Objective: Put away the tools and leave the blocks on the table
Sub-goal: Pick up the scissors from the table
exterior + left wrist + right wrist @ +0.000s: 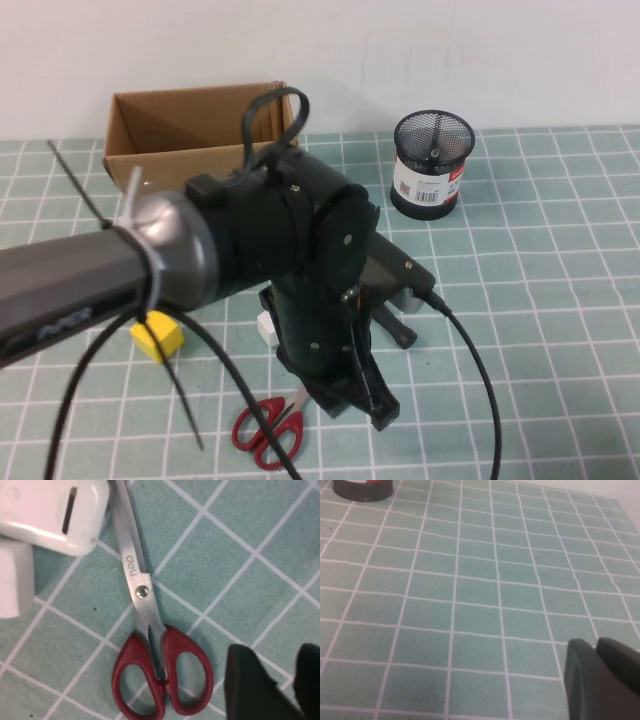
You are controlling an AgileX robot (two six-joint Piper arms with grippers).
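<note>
Scissors (150, 645): red moulded loop handles, smooth grey steel blades closed together, round pivot rivet. They lie flat on the table (225, 570), at its near edge in the high view (268, 428), just ahead of the left arm's wrist. Blade carries the stamped lettering "deli".

Left gripper (272, 690): poised just to the right of the scissors; two dark fingertips show with a gap between them, released, grasping nothing.

White block (15, 580): matte, just beside the blades. A glossy white rounded casing with a dark slot (50, 510) sits beside the blades. Yellow block (158, 335): a plain cube, partly hidden behind the left arm and its cables.

Table: pale green square tiles with white grid lines.

Right gripper (595, 652): above bare tiles, off the high view; dark fingers clenched together, empty.

Surroundings: open brown cardboard box (190, 125) at the far left; black wire-mesh cup (432, 165) with a white and red barcode label, text unreadable. The left arm blocks the table centre.
</note>
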